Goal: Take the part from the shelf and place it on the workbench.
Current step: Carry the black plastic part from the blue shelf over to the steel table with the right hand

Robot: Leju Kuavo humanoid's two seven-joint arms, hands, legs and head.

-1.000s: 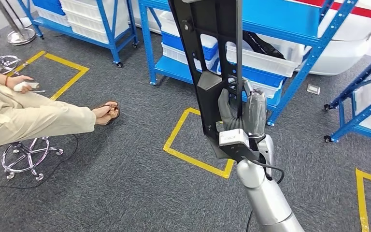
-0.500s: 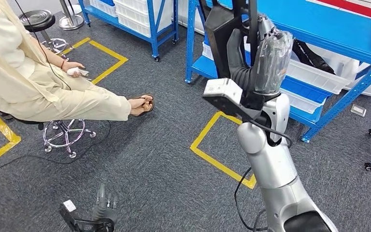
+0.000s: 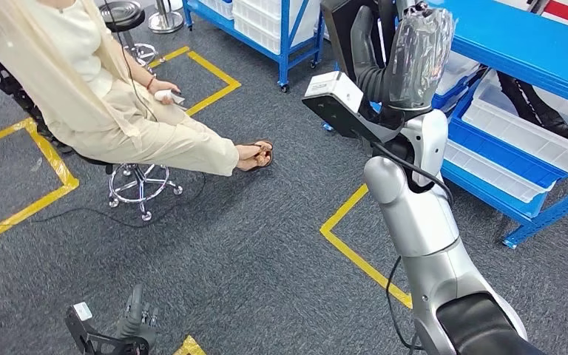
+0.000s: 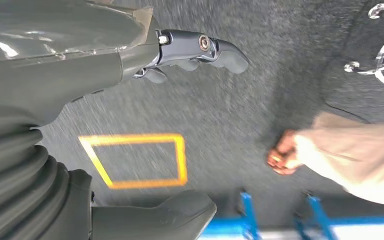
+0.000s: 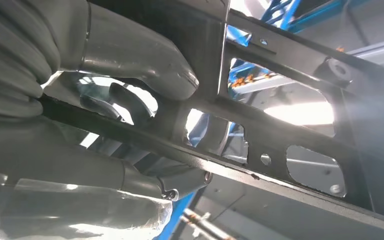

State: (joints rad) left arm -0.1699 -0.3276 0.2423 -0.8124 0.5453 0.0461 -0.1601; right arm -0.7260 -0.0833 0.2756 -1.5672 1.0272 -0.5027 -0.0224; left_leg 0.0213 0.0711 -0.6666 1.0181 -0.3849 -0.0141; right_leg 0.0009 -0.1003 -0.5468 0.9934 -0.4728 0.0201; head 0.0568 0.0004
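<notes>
High head view, close wrist views

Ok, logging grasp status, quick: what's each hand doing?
Left hand: open, holding nothing.
Right hand: gripping the black part.

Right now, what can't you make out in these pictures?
- Black part: its full shape; cut off by the top edge in the head view, too close in the right wrist view.
- Right hand: its fingers' hold in the head view, hidden behind its cover.
- Workbench: its whereabouts.
- Floor: blurred in the left wrist view.
</notes>
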